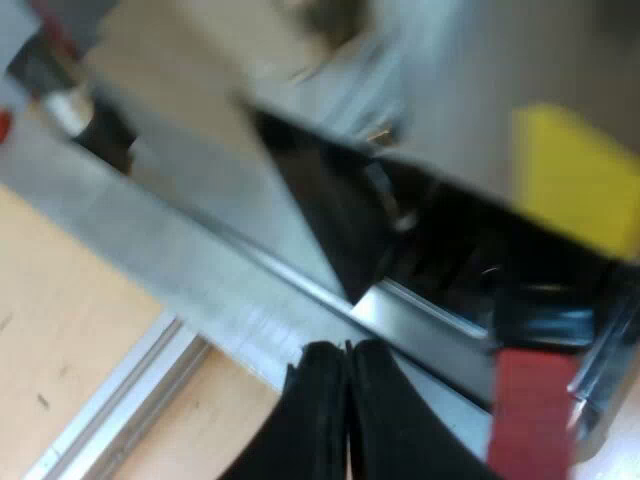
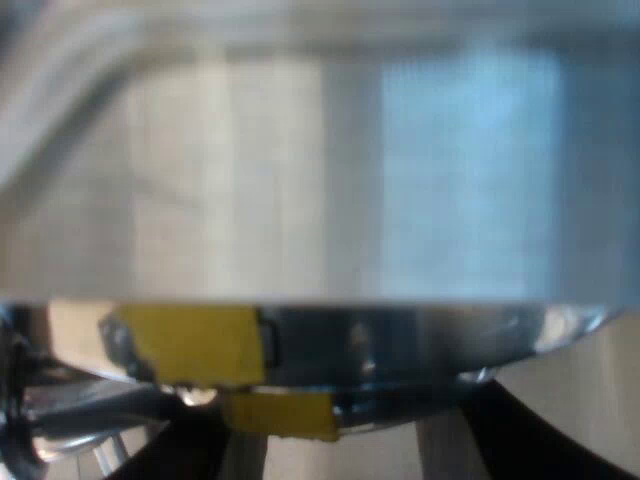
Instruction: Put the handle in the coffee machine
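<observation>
The espresso machine (image 1: 330, 140) stands close before my left gripper (image 1: 346, 395), its brushed metal front and dark recess slanting across the left wrist view. The holder's dark handle (image 1: 540, 320) juts out of that recess and ends in red (image 1: 530, 415), close beside my left fingers. Those fingers are pressed together, shut on nothing. My right gripper (image 2: 360, 455) sits hard against a shiny metal body of the machine (image 2: 320, 180); its black fingers (image 2: 185, 450) stand wide apart, open, just under a metal rim (image 2: 430, 345).
A yellow tape patch (image 1: 580, 180) is stuck on the machine near the handle. Two yellow patches (image 2: 195, 340) sit by the rim near my right gripper. A wooden tabletop (image 1: 60, 320) and an aluminium rail (image 1: 120, 410) lie below the machine's base.
</observation>
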